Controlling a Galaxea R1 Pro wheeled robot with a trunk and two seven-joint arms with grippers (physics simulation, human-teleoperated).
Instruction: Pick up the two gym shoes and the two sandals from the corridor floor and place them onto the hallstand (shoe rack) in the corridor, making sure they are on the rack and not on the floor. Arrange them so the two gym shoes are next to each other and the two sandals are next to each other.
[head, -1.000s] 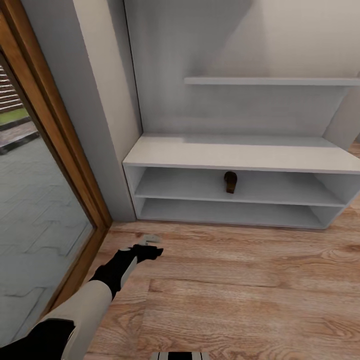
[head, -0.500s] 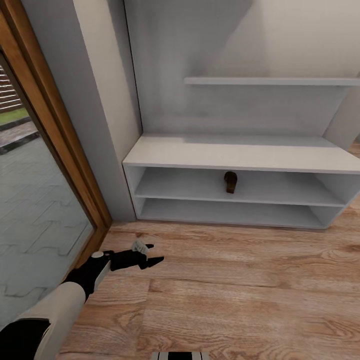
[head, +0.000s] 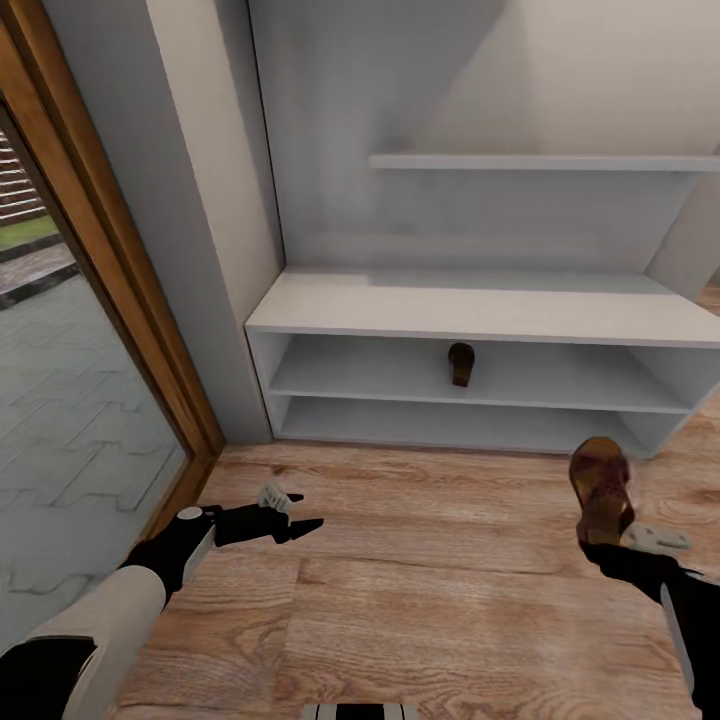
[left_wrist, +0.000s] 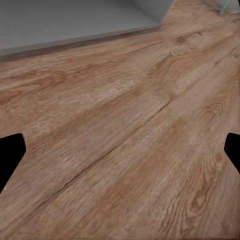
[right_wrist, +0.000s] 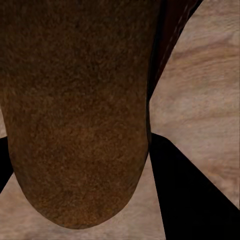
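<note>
In the head view, the shoe rack (head: 480, 310) fills the upper centre; one sandal (head: 461, 363) stands on its middle tier. At lower right, the right gripper (head: 606, 540) is clamped on a second sandal (head: 600, 488) above the floor (head: 440, 570). At lower left, the left gripper (head: 295, 512) hangs spread and empty.

The left wrist view has floor planks between its parted fingertips (left_wrist: 10, 157).

The right wrist view has the held sandal's brown sole (right_wrist: 75, 110) up close.

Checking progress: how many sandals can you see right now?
2. One sandal sits on the rack's middle tier; the other sandal is held up by the right gripper. No others visible.
</note>
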